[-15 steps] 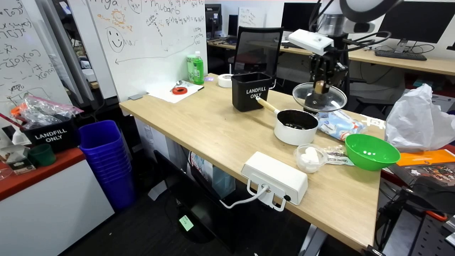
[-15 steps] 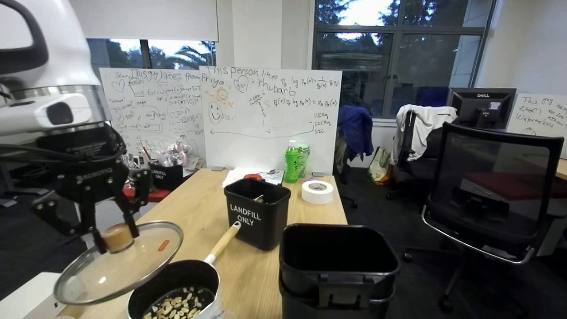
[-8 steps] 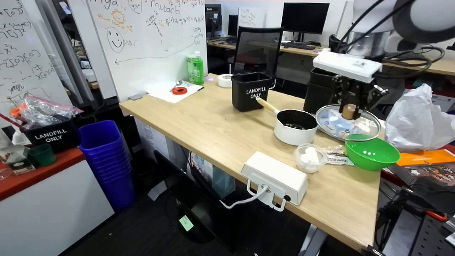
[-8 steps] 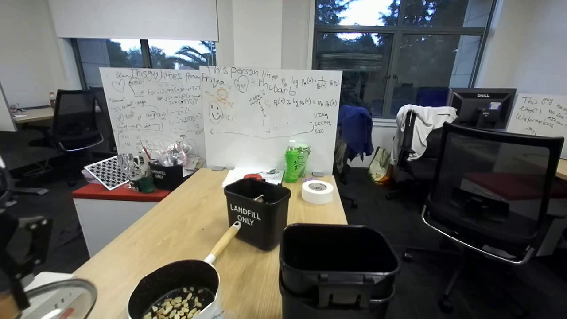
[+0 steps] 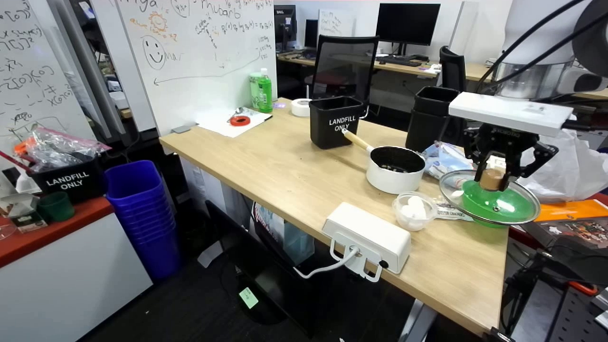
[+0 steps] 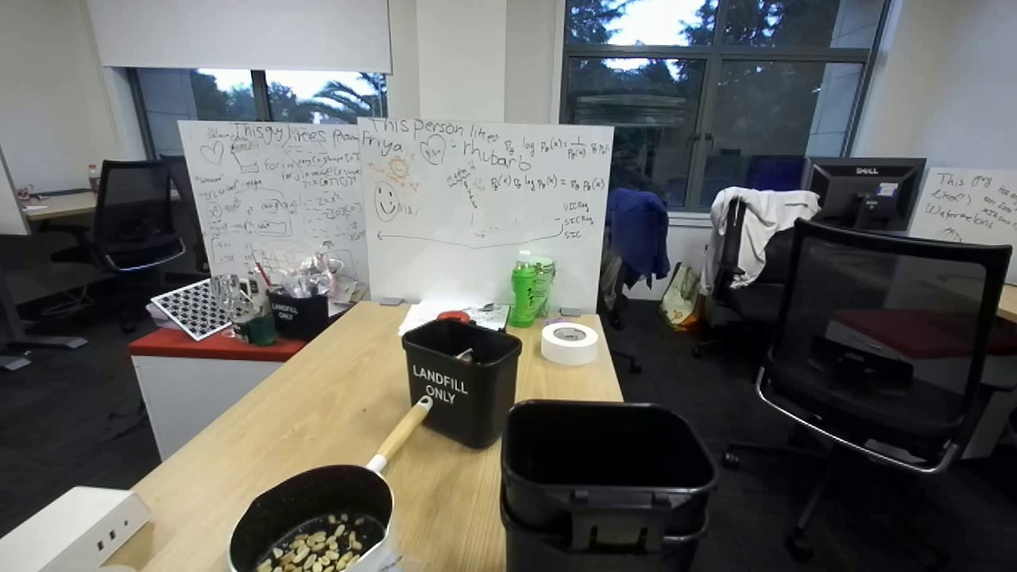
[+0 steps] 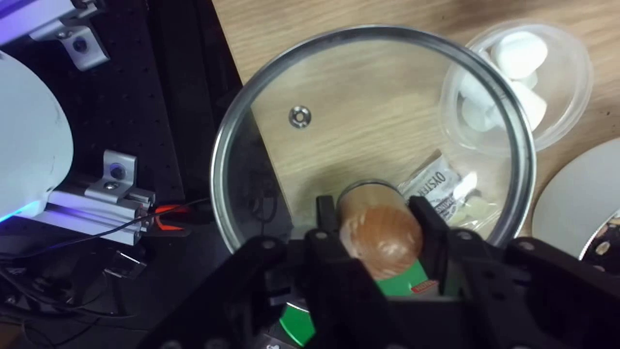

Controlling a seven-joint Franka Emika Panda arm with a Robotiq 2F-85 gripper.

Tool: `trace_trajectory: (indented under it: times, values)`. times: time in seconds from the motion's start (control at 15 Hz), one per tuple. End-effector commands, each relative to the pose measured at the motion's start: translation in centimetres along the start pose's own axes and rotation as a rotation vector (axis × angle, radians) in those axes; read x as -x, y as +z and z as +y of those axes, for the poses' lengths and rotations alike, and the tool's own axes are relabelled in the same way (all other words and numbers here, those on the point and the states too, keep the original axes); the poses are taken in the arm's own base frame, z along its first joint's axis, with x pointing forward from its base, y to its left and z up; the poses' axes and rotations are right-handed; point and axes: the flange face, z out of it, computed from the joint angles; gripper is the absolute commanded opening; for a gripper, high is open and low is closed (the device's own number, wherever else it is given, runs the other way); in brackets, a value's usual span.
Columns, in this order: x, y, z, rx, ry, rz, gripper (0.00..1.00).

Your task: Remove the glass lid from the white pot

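One long wooden table, in both exterior views. Two black bins, one stacked inside the other, in the foreground of an exterior view. A landfill bin, upright on the table. The gripper, closed on the glass lid and holding it over the green bowl, clear of the white pot; whether in contact with the bowl, impossible to tell. A white power strip, along the table's edge. The pot again, on the table between the landfill bin and a plastic tub, with a pale wooden handle pointing toward that bin. The tub, clear, partly seen through the lid in the wrist view. A small packet with "OYSTER" printed on it, just beside the tub, under the glass in the wrist view. The lid's wooden knob, pinched between black fingers. White lumps, inside the tub. Smallest, pale nut-like bits, on the dark bottom of the pot.
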Motion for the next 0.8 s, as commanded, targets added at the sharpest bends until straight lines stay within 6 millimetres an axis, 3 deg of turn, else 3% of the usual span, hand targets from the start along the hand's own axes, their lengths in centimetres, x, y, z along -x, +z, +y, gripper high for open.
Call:
trace_trajectory:
  times: [0.0,0.33,0.4,0.73]
  values:
    - [0.1,-0.1,0.0,0.004,-0.016,-0.022,0.41]
    - [0.1,-0.1,0.0,0.007,-0.037,-0.042,0.41]
    - [0.1,0.2,-0.1,0.007,-0.041,-0.032,0.16]
    - [1.3,2.4,-0.2,0.059,-0.06,-0.03,0.16]
